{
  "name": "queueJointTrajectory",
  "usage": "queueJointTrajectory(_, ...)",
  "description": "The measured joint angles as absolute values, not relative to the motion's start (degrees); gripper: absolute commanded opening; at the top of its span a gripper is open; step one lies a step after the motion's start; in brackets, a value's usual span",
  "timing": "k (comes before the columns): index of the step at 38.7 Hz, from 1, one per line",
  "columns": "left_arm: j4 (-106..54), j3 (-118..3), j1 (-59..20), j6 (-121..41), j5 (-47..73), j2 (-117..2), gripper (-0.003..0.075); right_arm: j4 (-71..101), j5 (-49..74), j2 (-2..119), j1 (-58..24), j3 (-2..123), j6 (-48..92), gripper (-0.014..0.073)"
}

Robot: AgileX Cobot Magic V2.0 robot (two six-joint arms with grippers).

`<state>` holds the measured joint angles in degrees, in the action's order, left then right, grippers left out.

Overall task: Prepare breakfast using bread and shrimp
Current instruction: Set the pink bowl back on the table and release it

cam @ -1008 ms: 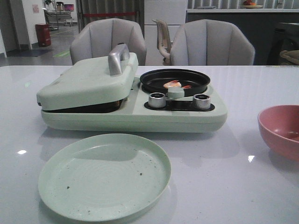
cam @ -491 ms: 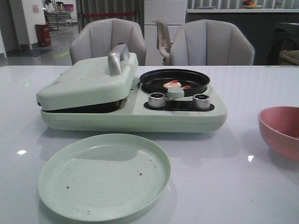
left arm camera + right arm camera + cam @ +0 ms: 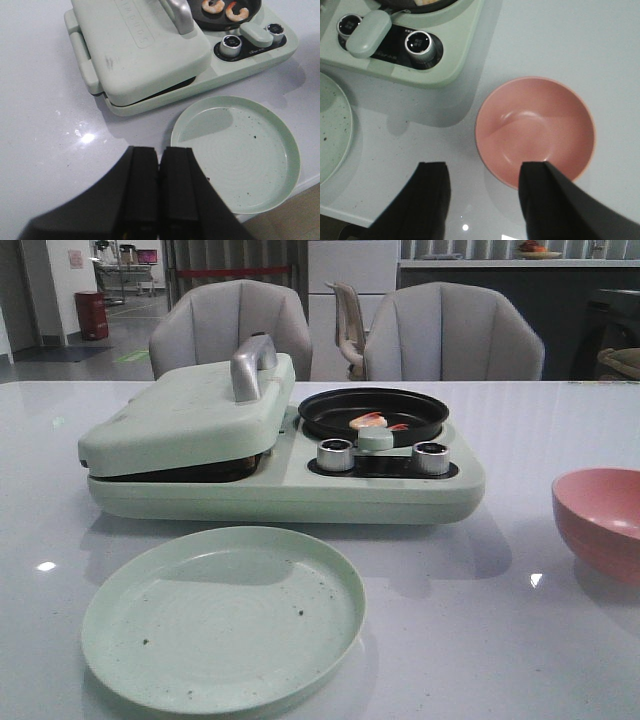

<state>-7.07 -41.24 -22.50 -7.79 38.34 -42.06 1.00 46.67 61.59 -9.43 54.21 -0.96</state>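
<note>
Two shrimp (image 3: 368, 421) lie in the black round pan (image 3: 375, 408) on the right half of the pale green breakfast machine (image 3: 280, 485). They also show in the left wrist view (image 3: 213, 5). No bread shows; the machine's lid (image 3: 185, 415) with its silver handle (image 3: 252, 362) is down. My left gripper (image 3: 160, 151) is shut and empty, above the table short of the machine and beside the green plate (image 3: 240, 150). My right gripper (image 3: 485, 169) is open and empty, above the table beside the pink bowl (image 3: 535, 130). Neither gripper shows in the front view.
The empty green plate (image 3: 225, 615) lies in front of the machine. The empty pink bowl (image 3: 600, 520) stands at the right. Two silver knobs (image 3: 336, 454) and a green knob (image 3: 376, 438) sit on the machine's front. Chairs stand behind the table.
</note>
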Motion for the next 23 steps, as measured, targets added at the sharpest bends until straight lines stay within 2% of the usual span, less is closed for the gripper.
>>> queueJointTrajectory(9, -7.1, -41.2, -22.5, -7.8, 38.3, -42.1, 0.0101, 0.0, 48.3, 49.7, -9.4, 44.0, -2.9, 0.0443)
queueJointTrajectory(16, -7.1, -41.2, -22.5, -7.8, 38.3, -42.1, 0.0101, -1.7, 48.4, 45.2, -9.4, 39.8, -3.6, 0.0423)
queueJointTrajectory(19, -7.1, -41.2, -22.5, -7.8, 38.3, -42.1, 0.0101, -2.1, 48.5, 43.8, -9.4, 38.8, -3.6, 0.0351)
queueJointTrajectory(23, -7.1, -41.2, -22.5, -7.8, 38.3, -42.1, 0.0101, -2.3, 48.5, 42.8, -9.4, 38.3, -3.6, 0.0195)
